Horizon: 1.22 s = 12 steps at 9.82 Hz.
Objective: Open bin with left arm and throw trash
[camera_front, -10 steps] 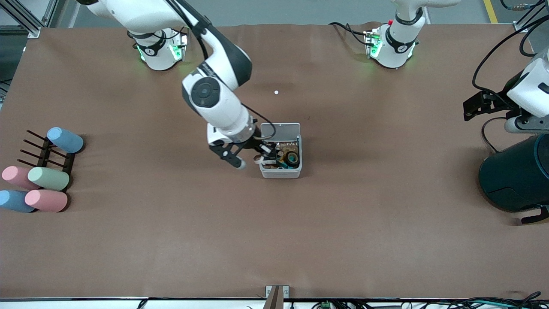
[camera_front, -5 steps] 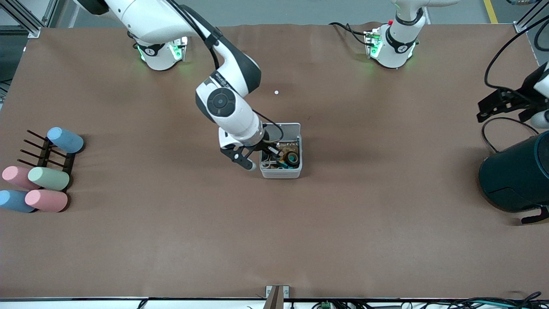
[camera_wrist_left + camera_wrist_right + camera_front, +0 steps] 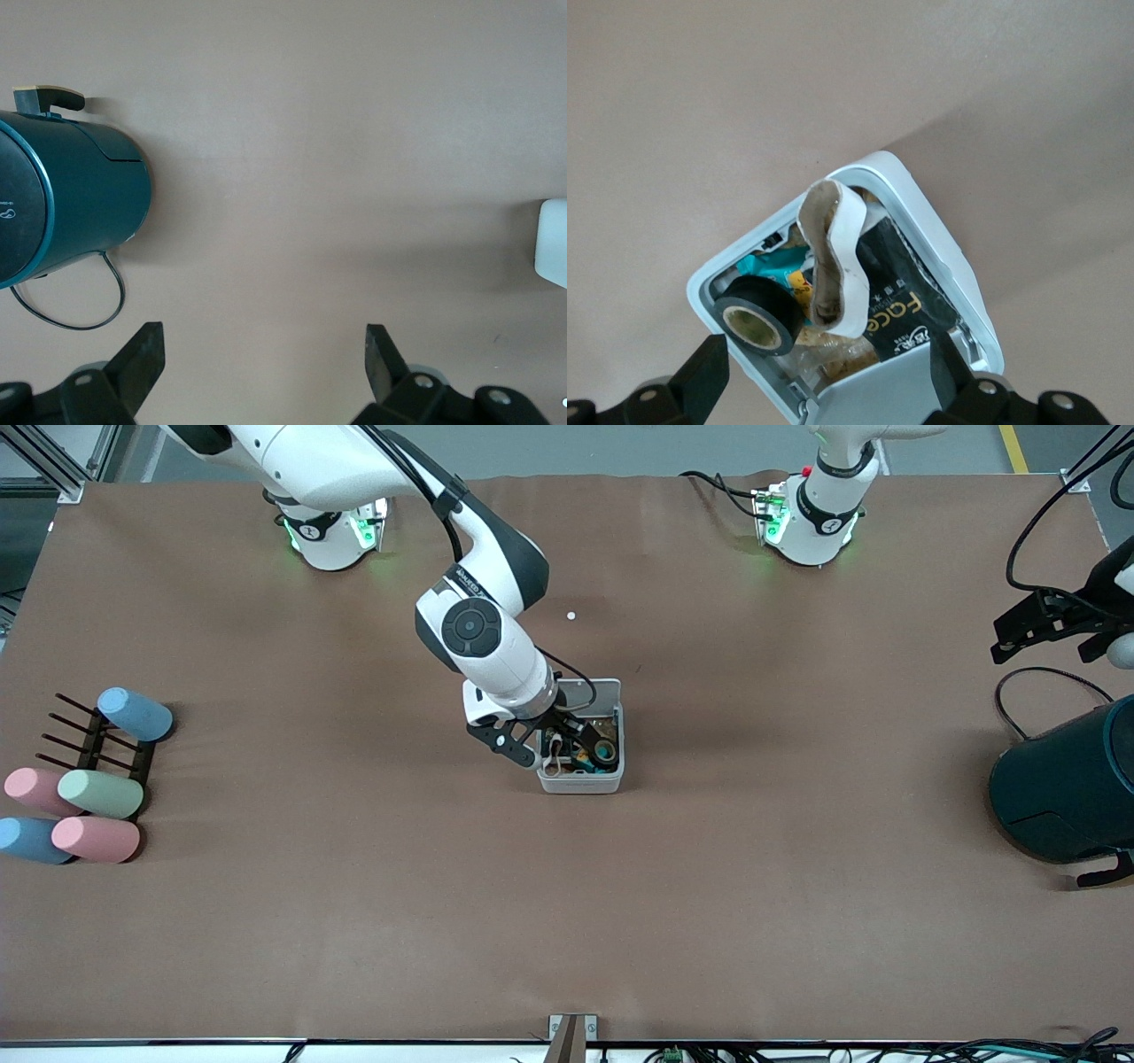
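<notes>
Bin: the small white square bin (image 3: 580,779) sits mid-tabletop (image 3: 567,921), its hinged lid (image 3: 592,691) swung up and open on the side toward the robots' bases.
Trash: all three bits lie inside the bin; in the right wrist view a wide white band loop (image 3: 833,266) stands on edge over a black printed snack packet (image 3: 899,305), with a black tape roll (image 3: 757,323) just beside them.
Right gripper: the right gripper (image 3: 556,746) hangs directly over the open bin, its fingers (image 3: 700,376) spread wide on either side of the trash and holding nothing.
Left gripper: the left gripper (image 3: 1045,627) waits up in the air at the left arm's end of the tabletop, above a big dark teal cylinder (image 3: 1063,788); its fingers (image 3: 142,359) are spread apart and empty.
Left arm: its base (image 3: 811,518) stands at the tabletop's edge farthest from the front camera, a small red knob by the collar.
Elsewhere: pastel cups (image 3: 89,806) lie on their sides by a dark rack (image 3: 84,740) at the right arm's end of the tabletop, well apart from the bin.
</notes>
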Each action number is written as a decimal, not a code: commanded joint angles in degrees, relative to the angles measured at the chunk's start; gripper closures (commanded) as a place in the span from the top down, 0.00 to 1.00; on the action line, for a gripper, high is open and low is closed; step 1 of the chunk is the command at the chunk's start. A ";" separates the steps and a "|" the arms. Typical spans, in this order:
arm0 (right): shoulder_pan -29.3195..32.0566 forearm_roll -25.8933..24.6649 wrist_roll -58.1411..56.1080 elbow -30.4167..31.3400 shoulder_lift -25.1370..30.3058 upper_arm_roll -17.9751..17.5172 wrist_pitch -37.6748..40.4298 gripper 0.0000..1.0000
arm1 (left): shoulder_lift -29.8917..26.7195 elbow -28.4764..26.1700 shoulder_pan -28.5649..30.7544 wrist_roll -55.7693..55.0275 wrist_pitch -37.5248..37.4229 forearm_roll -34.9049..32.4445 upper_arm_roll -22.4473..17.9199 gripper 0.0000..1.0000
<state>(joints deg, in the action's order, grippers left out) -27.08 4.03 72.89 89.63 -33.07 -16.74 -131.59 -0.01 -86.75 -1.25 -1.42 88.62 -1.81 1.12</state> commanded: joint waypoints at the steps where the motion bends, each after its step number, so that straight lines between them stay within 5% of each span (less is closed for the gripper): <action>1: 5.33 -0.08 0.15 -2.07 3.60 -0.14 5.96 1.00 | 0.36 0.71 -0.24 -0.52 -0.55 0.41 0.02 1.00; 5: 21.85 0.01 -10.09 -4.64 16.68 -0.57 27.20 1.00 | 0.36 0.97 -0.07 -0.43 -0.46 0.32 -0.06 1.00; 7: 29.59 0.79 -27.35 -4.73 24.32 -0.40 43.35 1.00 | 0.71 1.15 -0.07 -0.43 -0.55 0.32 0.02 1.00; 12: 41.85 0.45 -64.26 -4.73 36.04 -0.22 59.16 1.00 | 0.89 1.41 0.28 -0.52 -0.46 0.32 -0.06 1.00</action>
<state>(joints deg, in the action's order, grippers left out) 13.60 4.27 13.07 82.23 -0.46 -15.87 -72.91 0.57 -86.37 -1.18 -1.47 88.62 -1.81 1.08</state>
